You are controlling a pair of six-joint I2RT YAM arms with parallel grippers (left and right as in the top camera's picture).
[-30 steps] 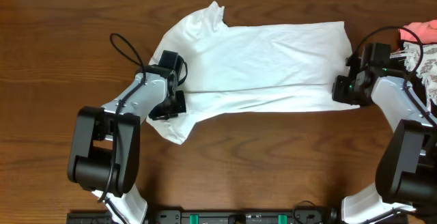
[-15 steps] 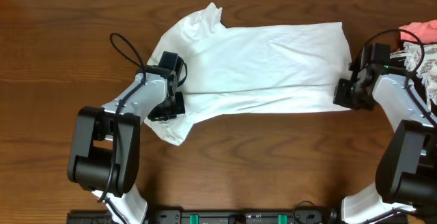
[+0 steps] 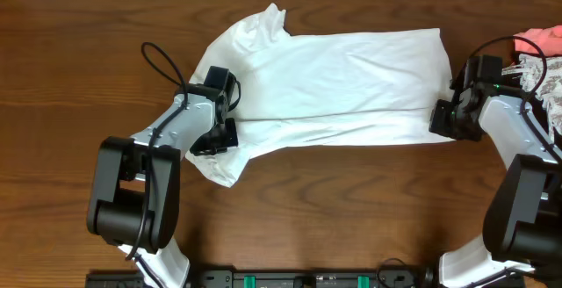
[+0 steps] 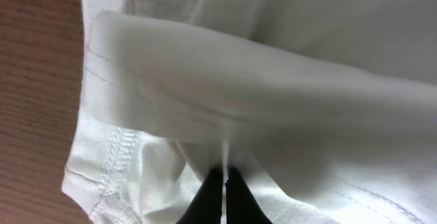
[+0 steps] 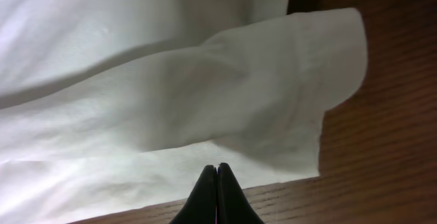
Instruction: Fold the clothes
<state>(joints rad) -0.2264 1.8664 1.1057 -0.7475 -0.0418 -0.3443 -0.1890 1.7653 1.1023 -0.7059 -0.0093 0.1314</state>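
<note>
Left claw (image 4: 224, 171) pinches and right claw (image 5: 217, 167) is shut over the T-shirt (image 3: 334, 77) lying crosswise, hem rightward.

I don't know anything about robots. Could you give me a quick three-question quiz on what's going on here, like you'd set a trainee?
1. True or false: the plain white short-sleeved T-shirt lies on the dark wooden table already folded into a small square.
2. What does the left tool pinch? A) a raised ridge of the shirt's cloth; B) the bare table; C) nothing at all.
3. Fill in: the right tool is ____ on the shirt's edge near a corner.

Key: 1 false, the shirt is still spread out long; 2 A; 3 shut.
</note>
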